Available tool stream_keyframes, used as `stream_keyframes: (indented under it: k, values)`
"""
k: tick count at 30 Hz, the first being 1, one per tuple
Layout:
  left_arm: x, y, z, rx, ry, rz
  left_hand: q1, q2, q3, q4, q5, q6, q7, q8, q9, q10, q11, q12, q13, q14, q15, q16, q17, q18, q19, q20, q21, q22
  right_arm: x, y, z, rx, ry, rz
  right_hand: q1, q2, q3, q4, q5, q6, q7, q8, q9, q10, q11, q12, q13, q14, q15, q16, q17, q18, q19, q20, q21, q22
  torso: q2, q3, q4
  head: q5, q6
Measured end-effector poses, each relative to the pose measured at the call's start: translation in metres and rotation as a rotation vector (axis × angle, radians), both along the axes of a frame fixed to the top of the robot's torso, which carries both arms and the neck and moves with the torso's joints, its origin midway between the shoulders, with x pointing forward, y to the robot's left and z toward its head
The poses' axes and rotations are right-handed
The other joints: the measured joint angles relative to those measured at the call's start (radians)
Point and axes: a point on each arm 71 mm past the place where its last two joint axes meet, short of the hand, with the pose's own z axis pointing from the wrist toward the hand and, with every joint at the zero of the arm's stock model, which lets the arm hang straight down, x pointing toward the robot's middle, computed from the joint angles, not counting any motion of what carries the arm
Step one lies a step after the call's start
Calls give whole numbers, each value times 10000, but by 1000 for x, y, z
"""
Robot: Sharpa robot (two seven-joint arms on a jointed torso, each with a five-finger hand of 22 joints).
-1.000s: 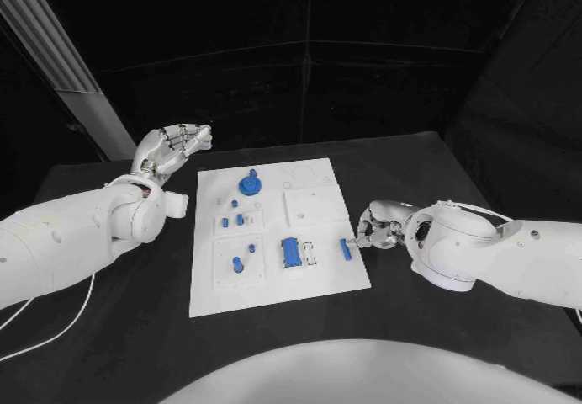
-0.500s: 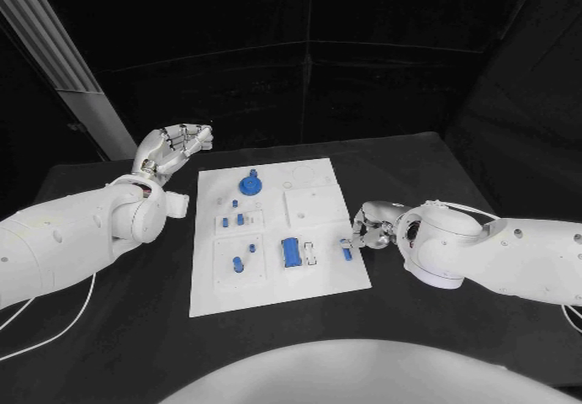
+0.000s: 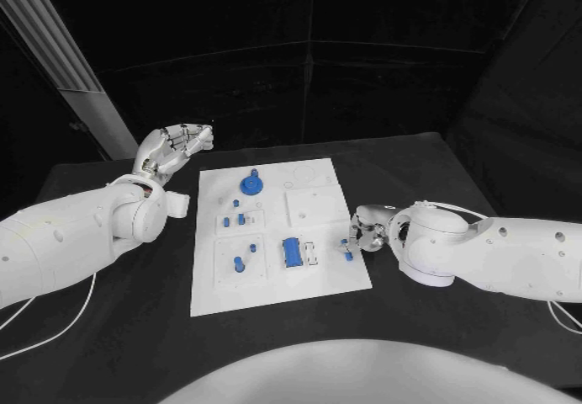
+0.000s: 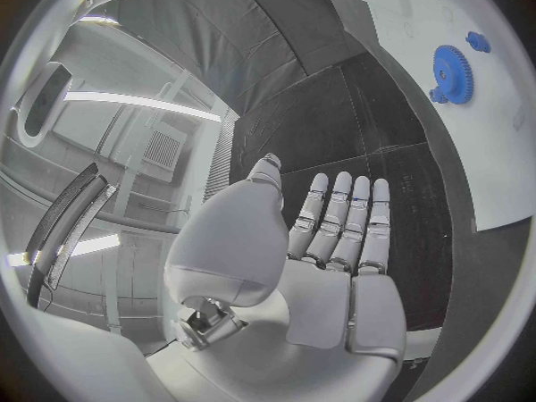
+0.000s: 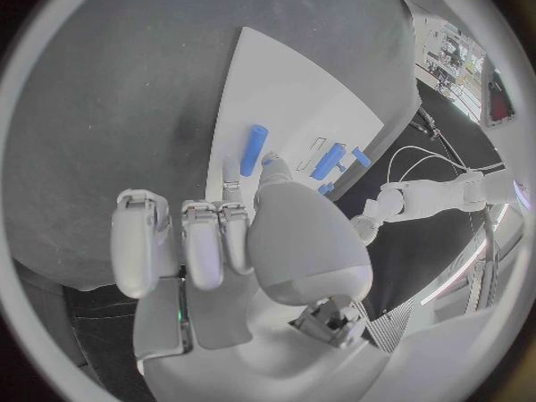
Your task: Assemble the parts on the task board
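Observation:
The white task board (image 3: 309,206) lies mid-table. On it are a blue gear (image 3: 251,183), a blue block (image 3: 291,252) and several small blue pieces (image 3: 239,220). My right hand (image 3: 367,231) sits at the board's right edge. Its thumb and a finger pinch the middle of a small blue peg (image 3: 347,250) just over that edge. In the right wrist view the peg (image 5: 254,149) juts out past the fingertips (image 5: 272,165) above the board (image 5: 290,89). My left hand (image 3: 176,143) is raised off the board's far left corner, holding nothing, its fingers (image 4: 340,219) straight. The gear (image 4: 452,73) lies ahead of it.
A grey pillar (image 3: 67,67) slants at the back left. A white cable (image 3: 49,328) trails over the black table (image 3: 425,168) at the near left. Bare tabletop lies right of the board and behind it.
My right hand and forearm have shifted a little left, toward the board's right edge. The peg has stayed almost where it was. The left hand has not moved.

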Motion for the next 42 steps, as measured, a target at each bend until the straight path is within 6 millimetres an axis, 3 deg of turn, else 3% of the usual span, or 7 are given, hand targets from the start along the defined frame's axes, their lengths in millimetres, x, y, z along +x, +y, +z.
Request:
stream_keyframes:
  k: [9,10,13,17,21,29,42]
  values:
    - [0,0,0,-5,3,-8,0,0,0,0,0,0,0,0,1,0,0,0,0,0,0,0,1,0,0,0,0,1,2,4,-2,-75,106,49,118,11,58,-59,0,89,15,47,39,0,0,0,0,0,0,0,0,0,0,0,0,0,2,-1,-9,3,0]
    - [0,0,0,-6,3,-10,0,0,0,0,0,0,0,0,1,0,0,0,0,0,0,0,1,0,0,0,0,1,2,5,-3,-82,122,59,239,30,98,-99,0,96,21,15,636,0,0,0,2,0,0,0,0,0,0,0,0,0,2,-1,-9,3,0]
    - [0,0,0,-10,5,-18,0,0,0,0,0,0,0,0,1,0,0,0,0,0,0,0,1,1,0,0,0,1,1,8,-4,-92,188,120,483,86,259,-259,0,101,11,12,1571,-1,0,5,28,0,0,0,0,0,0,0,0,0,2,-1,-9,10,0]
    - [0,0,0,-12,8,-20,0,0,0,0,0,0,0,0,1,0,0,0,1,0,0,0,1,1,0,0,0,1,1,10,-5,-114,235,168,1152,118,690,-754,-54,31,-71,-13,2131,-5,5,97,62,-1,2,0,0,0,0,-1,0,0,1,-1,-9,33,0]
    - [0,0,0,-10,9,-12,0,0,0,0,0,0,0,0,1,0,0,0,1,0,0,0,2,1,0,0,0,2,1,12,-4,-109,252,219,1451,28,1083,-1147,-496,-11,-30,-95,2131,-20,19,80,62,-2,4,0,0,0,0,-1,0,0,0,-1,-7,44,0]
    - [-1,0,0,-14,11,-19,0,0,-4,4,0,-2,-2,10,2,0,0,0,1,0,0,23,-6,1,0,0,0,2,1,14,-3,-96,275,306,1621,-142,1568,-1512,-576,-18,-4,-276,2131,-20,19,57,58,-2,4,0,0,1,0,-1,46,0,-4,-5,-7,51,0]
    - [-1,2,0,-7,14,4,0,0,-27,27,0,-36,-36,39,-3,0,0,0,2,0,0,50,-29,1,0,0,0,3,-3,12,-2,359,186,269,1650,-171,2948,-1697,-793,475,289,-1400,2114,-17,90,-21,-15,1,179,0,0,-1,18,165,228,0,-4,4,-7,102,0]
